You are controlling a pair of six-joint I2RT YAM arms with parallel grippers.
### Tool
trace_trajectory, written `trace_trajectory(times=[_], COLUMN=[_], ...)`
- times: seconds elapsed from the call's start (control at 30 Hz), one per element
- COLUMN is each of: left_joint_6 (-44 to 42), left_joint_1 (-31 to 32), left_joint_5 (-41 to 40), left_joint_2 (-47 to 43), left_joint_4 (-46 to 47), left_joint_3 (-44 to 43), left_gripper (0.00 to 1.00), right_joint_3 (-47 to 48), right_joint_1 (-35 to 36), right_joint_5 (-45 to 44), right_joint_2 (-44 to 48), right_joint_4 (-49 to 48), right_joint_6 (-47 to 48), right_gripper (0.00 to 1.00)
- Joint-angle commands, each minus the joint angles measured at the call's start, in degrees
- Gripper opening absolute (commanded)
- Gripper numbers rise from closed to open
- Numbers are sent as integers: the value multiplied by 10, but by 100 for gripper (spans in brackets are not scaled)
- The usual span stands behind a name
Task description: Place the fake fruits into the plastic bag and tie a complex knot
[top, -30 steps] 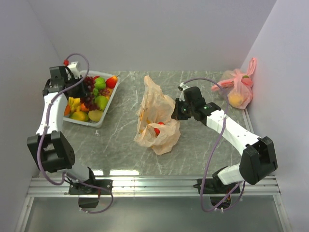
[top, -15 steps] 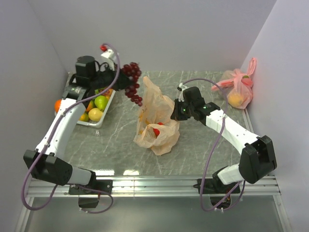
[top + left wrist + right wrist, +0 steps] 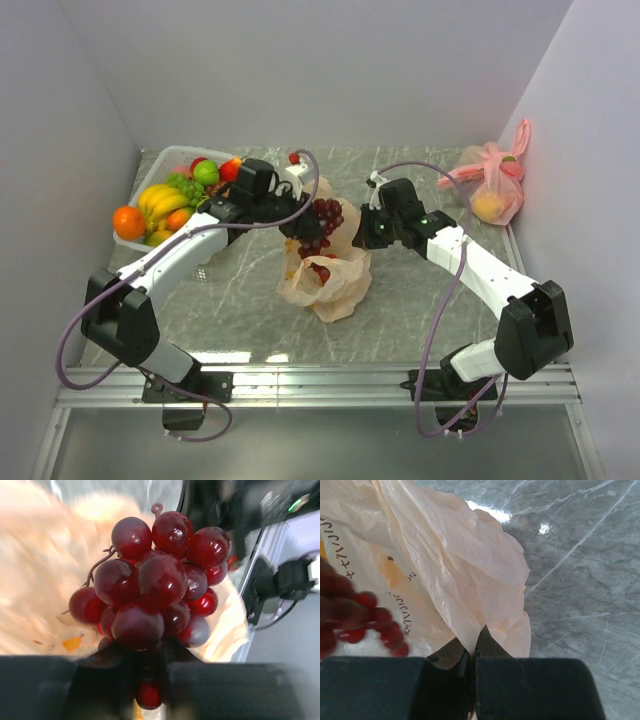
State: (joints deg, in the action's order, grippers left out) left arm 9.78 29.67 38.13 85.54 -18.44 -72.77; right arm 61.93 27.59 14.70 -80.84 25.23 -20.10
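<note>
My left gripper is shut on a bunch of dark red grapes, which hangs over the mouth of the peach-orange plastic bag. A red fruit lies inside the bag. My right gripper is shut on the bag's upper edge and holds it up. The grapes also show blurred at the left of the right wrist view. More fake fruits, an orange, bananas and apples, lie in the clear tray at the back left. No knot shows.
A pink tied bag with a yellow fruit in it sits at the back right by the wall. White walls close in the marble table on three sides. The arm bases stand at the near edge.
The left arm lifted the grapes out of the tray and swung right with them, from the tray to above the bag's mouth. The right arm and the bag stayed put.
</note>
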Motion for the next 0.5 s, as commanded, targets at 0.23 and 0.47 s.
trace_trajectory(times=[0.23, 0.47], left_joint_6=[-83, -38], left_joint_1=[14, -124], left_joint_5=[-21, -14], left_joint_2=[9, -78], left_joint_4=[-127, -177], left_joint_3=[-93, -153], left_gripper=[99, 99], right_joint_3=[15, 9], right_joint_1=[-6, -6], right_joint_5=[7, 9], right_joint_2=[2, 9], right_joint_4=[-4, -6], right_joint_6=[6, 11], right_gripper=[0, 0])
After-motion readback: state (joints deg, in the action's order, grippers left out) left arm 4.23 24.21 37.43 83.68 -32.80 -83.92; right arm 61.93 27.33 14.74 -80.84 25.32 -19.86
